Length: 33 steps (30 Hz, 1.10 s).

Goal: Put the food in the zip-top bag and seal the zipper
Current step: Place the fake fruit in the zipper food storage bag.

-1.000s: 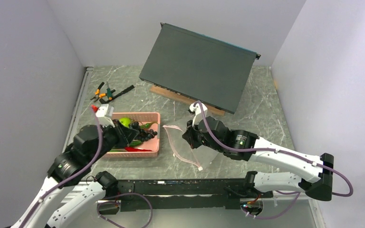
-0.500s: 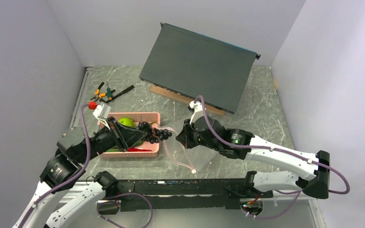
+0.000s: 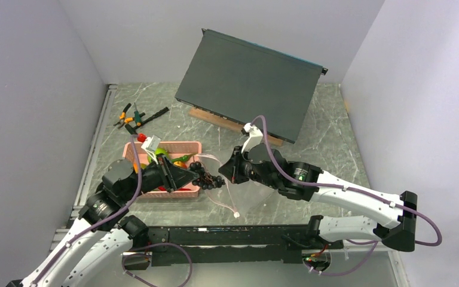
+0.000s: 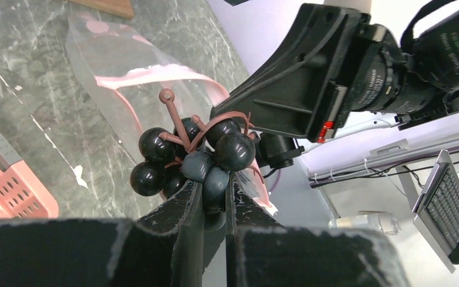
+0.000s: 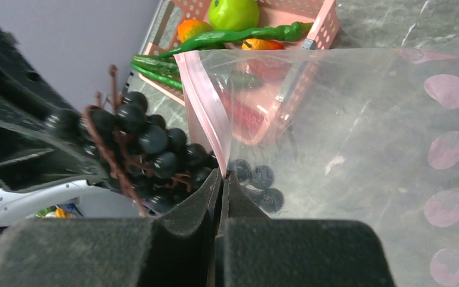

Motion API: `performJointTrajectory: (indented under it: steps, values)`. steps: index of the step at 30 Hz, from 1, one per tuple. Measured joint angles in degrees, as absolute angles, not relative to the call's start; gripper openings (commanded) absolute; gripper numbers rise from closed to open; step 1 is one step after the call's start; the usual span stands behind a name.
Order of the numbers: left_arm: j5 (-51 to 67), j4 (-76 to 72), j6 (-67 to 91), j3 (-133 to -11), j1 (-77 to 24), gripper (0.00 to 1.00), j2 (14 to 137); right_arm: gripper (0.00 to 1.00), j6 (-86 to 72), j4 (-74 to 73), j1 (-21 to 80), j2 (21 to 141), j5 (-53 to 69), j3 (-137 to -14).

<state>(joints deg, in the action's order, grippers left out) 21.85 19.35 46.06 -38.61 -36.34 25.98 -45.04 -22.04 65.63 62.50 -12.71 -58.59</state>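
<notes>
Grape bunch (image 4: 234, 150) is gripped by the left pincer (image 4: 215, 188) at the zip-top bag (image 5: 364, 119) mouth, right of the basket (image 3: 185, 144). The bag's zipper (image 5: 198, 98) edge is pinched in the right pincer (image 5: 221, 176).

Left end effector (image 3: 196, 176) holds dark grape bunch (image 3: 209, 179) at zip-top bag (image 3: 248, 194) mouth; right end effector (image 3: 225, 173) grips bag edge.

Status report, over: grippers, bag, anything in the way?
Left gripper shut on grapes, at bag mouth. Right gripper pinches bag by zipper, mouth open. Apple and pepper in basket. Nothing in the way.
</notes>
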Motion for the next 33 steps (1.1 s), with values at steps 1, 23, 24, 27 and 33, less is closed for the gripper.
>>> performJointTrajectory:
  steps: [1,23,24,27,33]
  values:
    - [22.02,18.59,46.48,-38.00,-36.36,0.00,26.26,0.00,-45.32,-21.74,65.54,62.48,-12.69,-58.59]
    - [19.57,9.89,50.26,-33.76,-43.05,0.70,37.17,0.00,-49.01,-17.37,63.92,61.60,-9.91,-58.46]
    - [19.33,10.11,50.50,-34.00,-43.11,0.78,37.15,0.00,-49.08,-17.39,63.92,61.49,-9.91,-58.39]
    - [18.87,10.57,50.17,-34.48,-43.22,0.84,36.47,0.00,-49.08,-17.41,63.92,60.97,-9.93,-58.24]
    - [17.47,12.86,49.63,-36.93,-43.22,0.85,34.70,0.00,-49.08,-17.50,63.88,59.40,-10.07,-57.10]
